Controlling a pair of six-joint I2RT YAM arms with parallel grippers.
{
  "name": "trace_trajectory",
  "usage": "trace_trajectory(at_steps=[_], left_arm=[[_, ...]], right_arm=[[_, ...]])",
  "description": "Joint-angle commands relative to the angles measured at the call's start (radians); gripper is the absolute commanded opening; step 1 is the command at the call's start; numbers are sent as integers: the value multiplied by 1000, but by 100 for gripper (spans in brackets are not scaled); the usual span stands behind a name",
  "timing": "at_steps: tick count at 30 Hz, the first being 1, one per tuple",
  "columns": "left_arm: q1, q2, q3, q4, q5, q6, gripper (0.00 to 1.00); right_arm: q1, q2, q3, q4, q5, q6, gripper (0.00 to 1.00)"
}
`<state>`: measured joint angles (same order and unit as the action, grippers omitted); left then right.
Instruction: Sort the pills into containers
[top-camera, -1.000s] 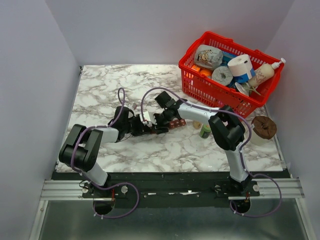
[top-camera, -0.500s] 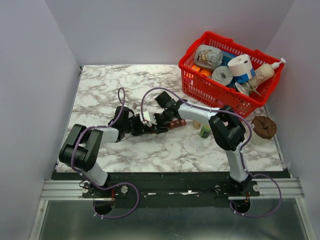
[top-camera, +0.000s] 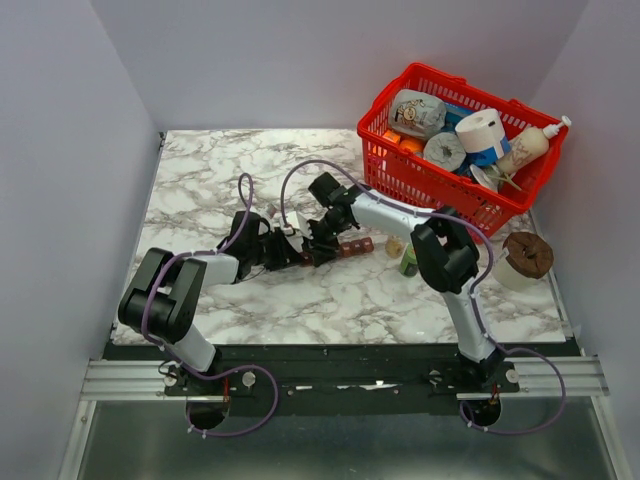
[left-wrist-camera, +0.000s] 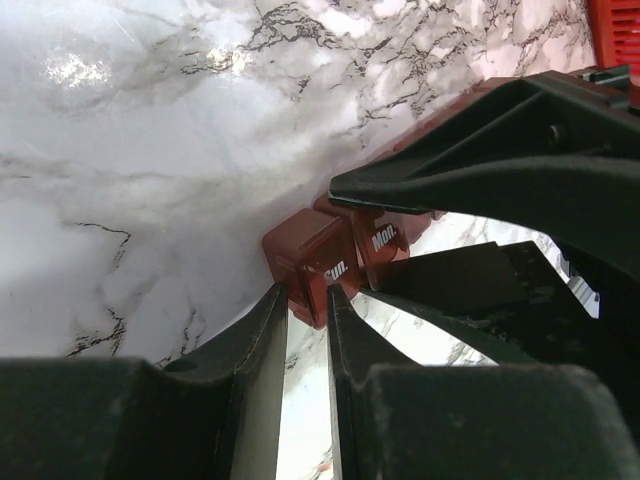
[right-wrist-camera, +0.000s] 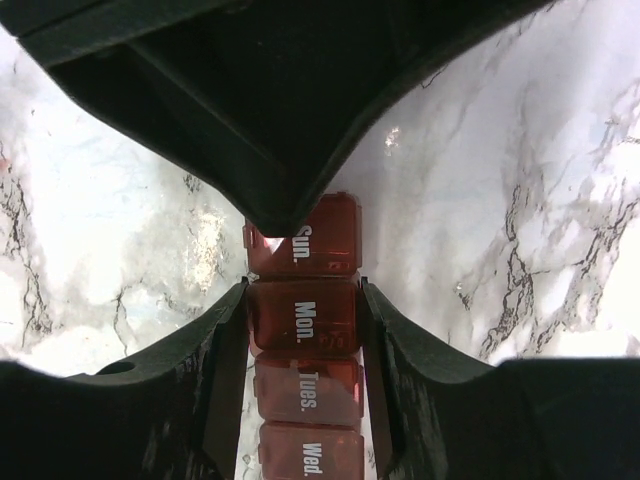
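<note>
Glossy red-brown plastic pill organiser (right-wrist-camera: 303, 325), a strip of square lidded cells, lies mid-counter (top-camera: 200, 170) on veined white marble. Left end effector (left-wrist-camera: 305, 300) narrow, pinching the Sun. end. Right end effector (right-wrist-camera: 303, 292) clamps the Mon. cell's sides.

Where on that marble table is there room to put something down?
Bare marble lies in the table's far-left corner, beyond the left arm, and in the near strip between it and the right arm. Crowded: the middle around the pill organiser, and the right by the red basket.
</note>
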<state>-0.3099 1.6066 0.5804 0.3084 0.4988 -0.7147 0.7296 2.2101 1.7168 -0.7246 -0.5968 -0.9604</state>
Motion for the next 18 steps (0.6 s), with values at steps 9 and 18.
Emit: trace_trajectory(at_steps=[9,18], left_arm=[[-6,55,-21,-161,-126,66,27],[-5,61,-16,-163,-118,64,27]], right_arm=[[-55,71,181,-147,-109,75,64],[-67,14,142,-43,-61,123,67]])
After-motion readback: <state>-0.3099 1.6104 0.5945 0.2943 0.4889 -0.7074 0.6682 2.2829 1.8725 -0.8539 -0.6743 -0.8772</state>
